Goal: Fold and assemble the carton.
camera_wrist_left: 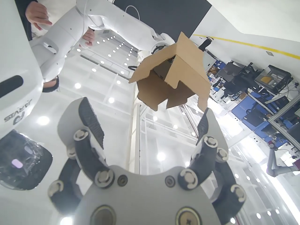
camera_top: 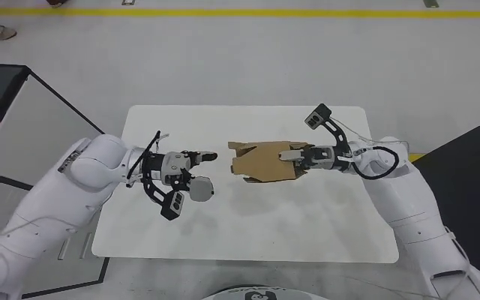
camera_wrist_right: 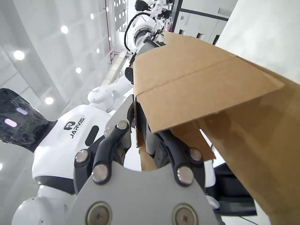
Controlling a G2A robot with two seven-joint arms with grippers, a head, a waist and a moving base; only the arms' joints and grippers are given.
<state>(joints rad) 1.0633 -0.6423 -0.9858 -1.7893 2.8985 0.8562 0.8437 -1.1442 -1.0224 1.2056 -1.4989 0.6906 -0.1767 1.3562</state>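
Carton (camera_top: 262, 161) hangs over the middle of the surface (camera_top: 315, 225). My right pincer (camera_wrist_right: 138, 121) holds it at one end, jaws clamped together on a single cardboard wall. My left pincer (camera_wrist_left: 147, 115) sits near the opposite end, jaws spread wide and empty, not touching the cardboard. The end facing it looks unfinished: the flaps (camera_wrist_left: 145, 71) splay at different angles around a dark opening.

I judge the step in hand to be closing those flaps. To do it well, my right grip should hold steady without twisting, because one thin wall can buckle or let the body pivot. My left should come in with the flat of one pad and press each flap along its crease, not at its free edge. It should push straight toward my right grip so the force is met. Inner flaps probably go first, and the outer ones over them.
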